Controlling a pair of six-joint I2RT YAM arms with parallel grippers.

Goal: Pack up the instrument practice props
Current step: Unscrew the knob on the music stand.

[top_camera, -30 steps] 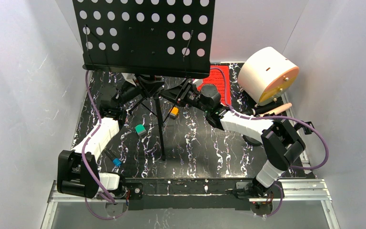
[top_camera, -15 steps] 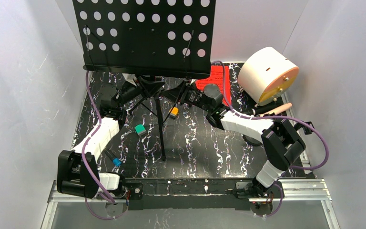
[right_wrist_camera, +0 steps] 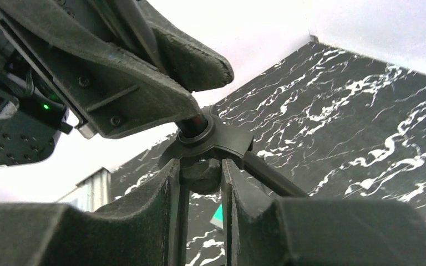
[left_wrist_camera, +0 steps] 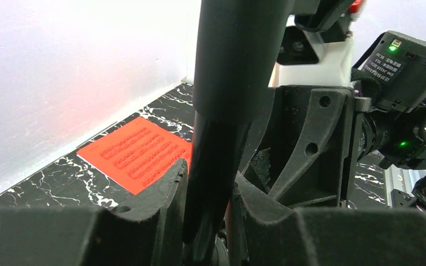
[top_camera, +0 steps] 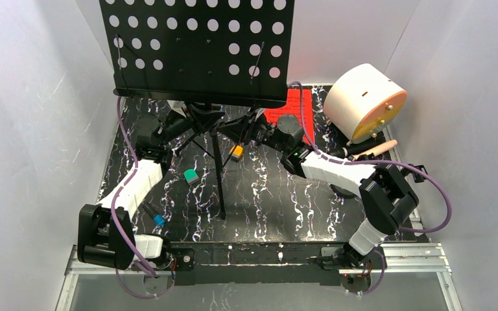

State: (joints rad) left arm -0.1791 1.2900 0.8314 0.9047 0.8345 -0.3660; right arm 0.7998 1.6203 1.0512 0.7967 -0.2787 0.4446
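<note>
The black perforated music rack [top_camera: 198, 48] stands on its tripod [top_camera: 217, 165] at the back middle of the table. My left gripper [top_camera: 191, 122] is shut on the rack's black pole [left_wrist_camera: 216, 138], just above the leg hub. My right gripper [right_wrist_camera: 199, 176] is shut on the small black knob [right_wrist_camera: 201, 174] under the tripod hub [right_wrist_camera: 213, 141], and it faces the left gripper. A red music sheet [top_camera: 292, 107] lies flat behind the right gripper [top_camera: 249, 129]. A beige-headed microphone [top_camera: 382, 146] lies by the white cylinder, and a black round base [top_camera: 345, 190] sits in front of it.
A big white cylinder with an orange face [top_camera: 365, 102] sits at the back right. Small orange [top_camera: 236, 153] and teal [top_camera: 191, 176] blocks and a black-handled item with a blue [top_camera: 159, 219] end lie on the black marbled table [top_camera: 279, 207]. White walls close in on three sides.
My right wrist has edged slightly toward the back and its elbow has swung a little to the right. The left arm and the rack have held still.
</note>
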